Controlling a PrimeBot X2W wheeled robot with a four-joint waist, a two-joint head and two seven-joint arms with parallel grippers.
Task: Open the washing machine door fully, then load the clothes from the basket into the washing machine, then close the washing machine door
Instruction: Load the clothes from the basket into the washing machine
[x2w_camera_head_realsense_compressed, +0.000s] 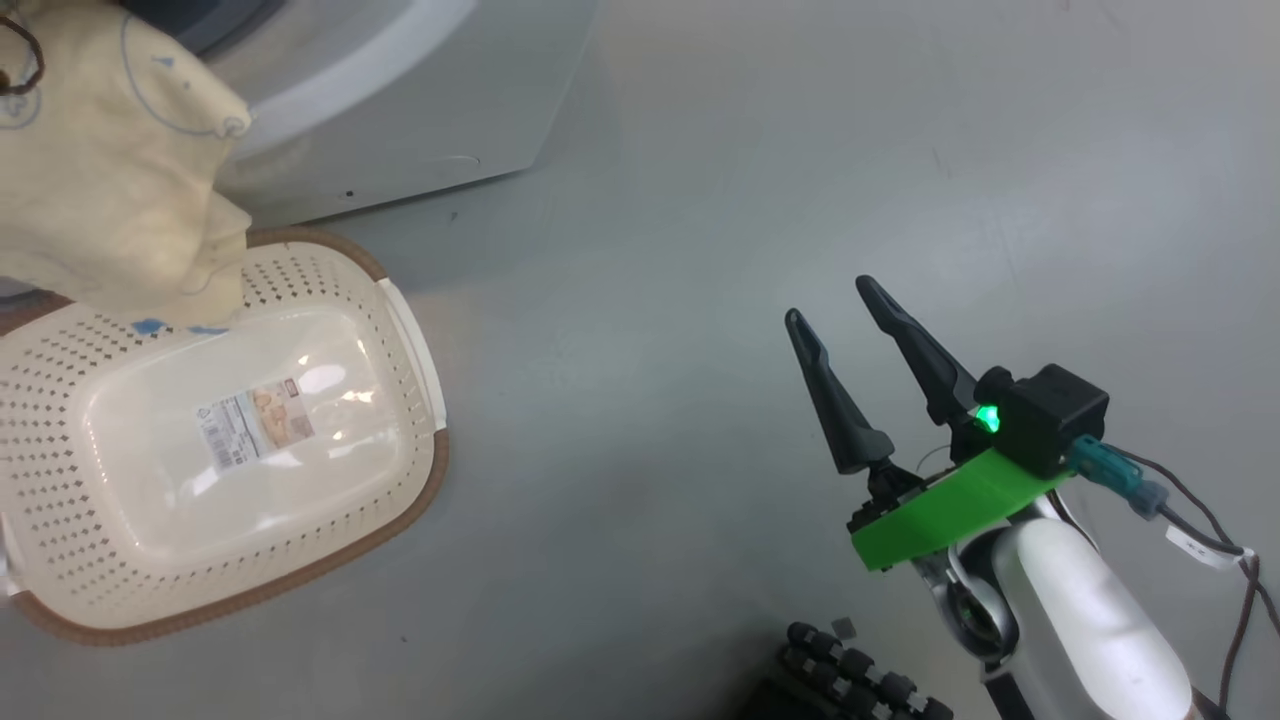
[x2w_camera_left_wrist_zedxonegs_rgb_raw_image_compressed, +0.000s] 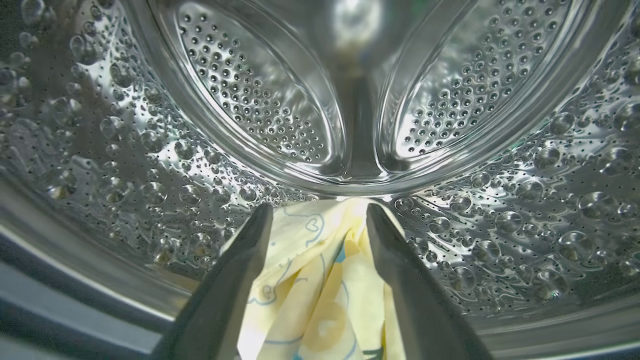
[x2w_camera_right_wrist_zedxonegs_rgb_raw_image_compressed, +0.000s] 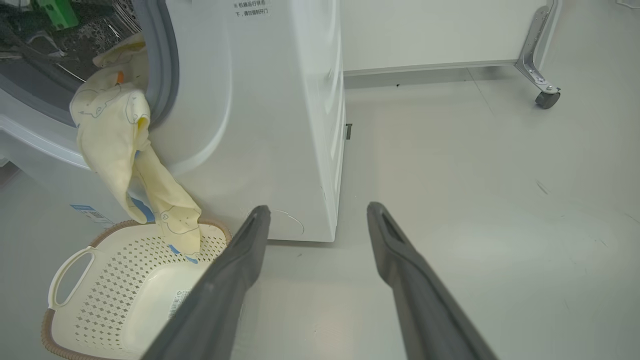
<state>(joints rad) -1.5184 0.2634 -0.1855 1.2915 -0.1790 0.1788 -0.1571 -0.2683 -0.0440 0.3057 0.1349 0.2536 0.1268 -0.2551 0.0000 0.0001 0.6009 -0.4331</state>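
Left tool (x2w_camera_left_wrist_zedxonegs_rgb_raw_image_compressed: 317, 212) parted; clothes (x2w_camera_left_wrist_zedxonegs_rgb_raw_image_compressed: 320, 285) perhaps brush basket rim (x2w_camera_right_wrist_zedxonegs_rgb_raw_image_compressed: 116, 227).

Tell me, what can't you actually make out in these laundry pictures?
- Head view: the top of the cloth and most of the washing machine are cut off by the picture's edge.
- Left wrist view: the rest of the cloth runs off the bottom edge between the left pincer's fingers.
- Right wrist view: the right pincer covers the basket's near corner; its sticker is too small to read.
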